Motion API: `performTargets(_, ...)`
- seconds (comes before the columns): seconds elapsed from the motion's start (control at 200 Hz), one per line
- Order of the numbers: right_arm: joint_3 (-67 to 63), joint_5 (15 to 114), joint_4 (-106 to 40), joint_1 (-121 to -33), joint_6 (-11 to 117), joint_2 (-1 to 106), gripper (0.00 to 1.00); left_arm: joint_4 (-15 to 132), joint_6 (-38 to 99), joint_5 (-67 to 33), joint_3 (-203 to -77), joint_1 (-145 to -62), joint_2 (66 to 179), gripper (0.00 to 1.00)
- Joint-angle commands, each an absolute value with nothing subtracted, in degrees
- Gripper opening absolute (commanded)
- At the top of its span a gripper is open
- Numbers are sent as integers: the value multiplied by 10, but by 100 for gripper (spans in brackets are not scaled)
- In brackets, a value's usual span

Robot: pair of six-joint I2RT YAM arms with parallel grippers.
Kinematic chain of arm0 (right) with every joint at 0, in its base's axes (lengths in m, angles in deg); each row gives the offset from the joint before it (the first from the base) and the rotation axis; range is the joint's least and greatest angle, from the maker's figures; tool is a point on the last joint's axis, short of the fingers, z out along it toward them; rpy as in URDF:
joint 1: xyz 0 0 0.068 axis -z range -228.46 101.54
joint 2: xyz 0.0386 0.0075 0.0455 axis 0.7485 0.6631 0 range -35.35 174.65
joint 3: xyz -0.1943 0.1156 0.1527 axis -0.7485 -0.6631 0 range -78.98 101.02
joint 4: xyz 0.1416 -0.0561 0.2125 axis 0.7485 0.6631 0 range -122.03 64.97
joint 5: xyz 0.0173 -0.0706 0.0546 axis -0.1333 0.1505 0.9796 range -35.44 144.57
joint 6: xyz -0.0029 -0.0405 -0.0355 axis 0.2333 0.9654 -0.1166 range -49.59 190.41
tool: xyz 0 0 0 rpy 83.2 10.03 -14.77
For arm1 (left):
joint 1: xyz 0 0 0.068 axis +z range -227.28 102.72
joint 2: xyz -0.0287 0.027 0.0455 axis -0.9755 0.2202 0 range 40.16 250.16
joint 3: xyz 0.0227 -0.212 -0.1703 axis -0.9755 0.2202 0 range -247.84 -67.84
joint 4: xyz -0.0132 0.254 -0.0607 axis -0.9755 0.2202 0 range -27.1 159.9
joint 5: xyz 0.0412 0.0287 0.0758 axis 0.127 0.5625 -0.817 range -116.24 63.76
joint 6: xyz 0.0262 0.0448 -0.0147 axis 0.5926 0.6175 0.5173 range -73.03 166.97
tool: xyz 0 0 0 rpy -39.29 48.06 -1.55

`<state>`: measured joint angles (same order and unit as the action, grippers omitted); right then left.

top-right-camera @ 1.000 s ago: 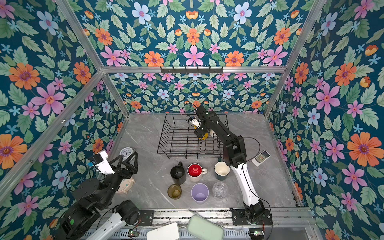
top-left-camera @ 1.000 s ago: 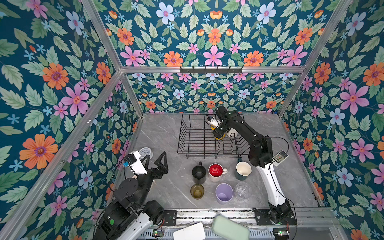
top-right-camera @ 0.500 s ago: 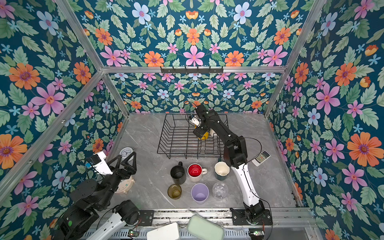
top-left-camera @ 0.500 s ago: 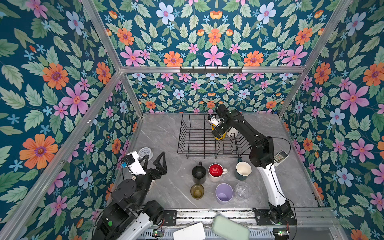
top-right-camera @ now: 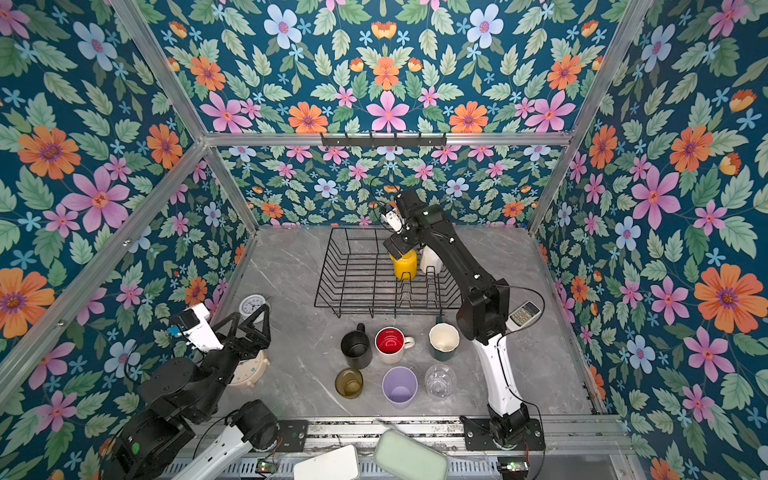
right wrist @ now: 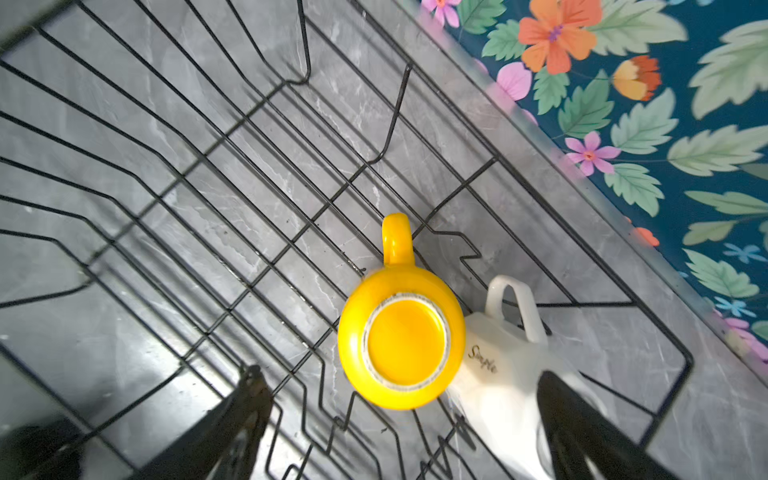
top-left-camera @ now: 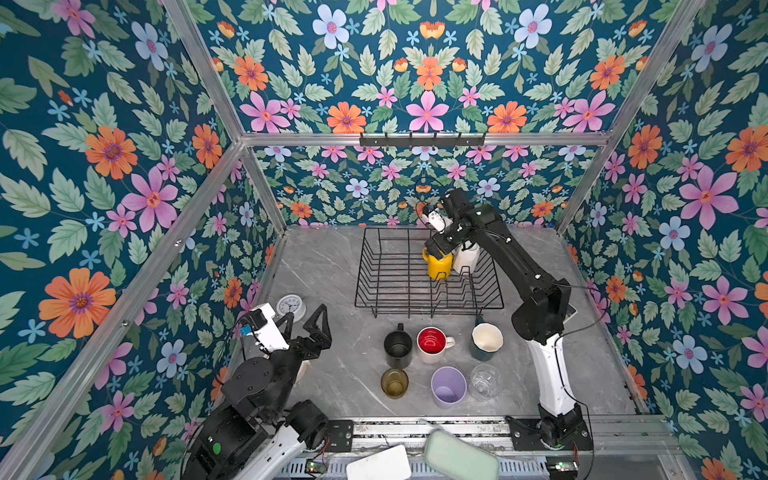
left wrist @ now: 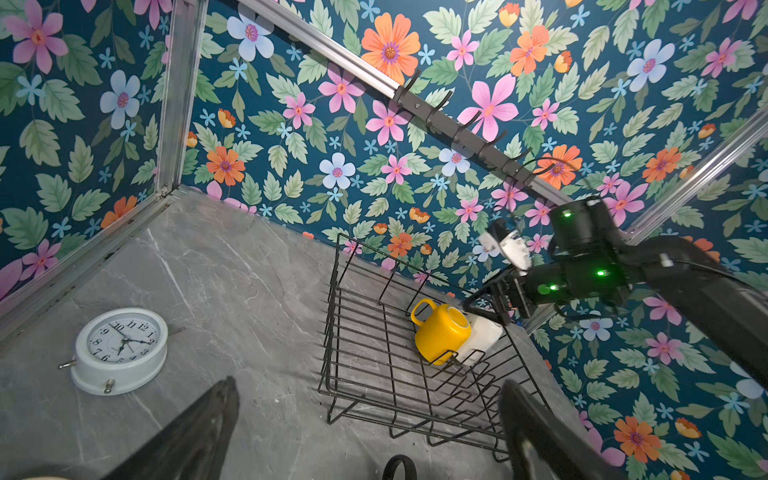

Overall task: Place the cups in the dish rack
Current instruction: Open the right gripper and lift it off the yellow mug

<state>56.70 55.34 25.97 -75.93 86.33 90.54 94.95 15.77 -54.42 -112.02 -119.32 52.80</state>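
The black wire dish rack (top-left-camera: 386,270) (top-right-camera: 357,270) stands at the back of the table. Inside it, a yellow mug (top-left-camera: 438,266) (right wrist: 401,336) sits upside down beside a white mug (top-left-camera: 465,257) (right wrist: 507,374). My right gripper (top-left-camera: 441,249) (right wrist: 399,378) hovers open just above the yellow mug, touching nothing. In front of the rack stand a black mug (top-left-camera: 398,349), a red-inside white mug (top-left-camera: 432,345), a teal mug (top-left-camera: 486,340), an olive glass (top-left-camera: 394,382), a lilac tumbler (top-left-camera: 448,386) and a clear glass (top-left-camera: 485,380). My left gripper (top-left-camera: 305,318) (left wrist: 368,382) is open and empty at the front left.
A white clock (top-left-camera: 291,306) (left wrist: 120,349) lies near the left wall. A cream clock (top-right-camera: 249,370) is partly hidden under my left arm. A small remote (top-right-camera: 524,312) lies behind my right arm. A hook rail (top-left-camera: 422,139) runs along the back wall.
My right gripper's jaws have spread wider and risen clear of the yellow mug, which stays in the rack. The left arm has shifted only slightly.
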Motion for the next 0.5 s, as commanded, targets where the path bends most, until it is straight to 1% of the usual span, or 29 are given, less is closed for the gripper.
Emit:
performTargets(0.0,510,584,238,-761,765,839,99,975,147,-555,-1132,-1194,547,99)
performTargets(0.255,210,620,119,-764,655,605,98,1020,145,-505,-1171,-1194,641,97)
performTargets(0.36,120,617,104,-765,626,516,98,1046,146,-469,-1192,-1194,689,95)
performTargets(0.495,31,609,94,-765,603,439,98,1070,152,-411,-1210,-1194,741,91)
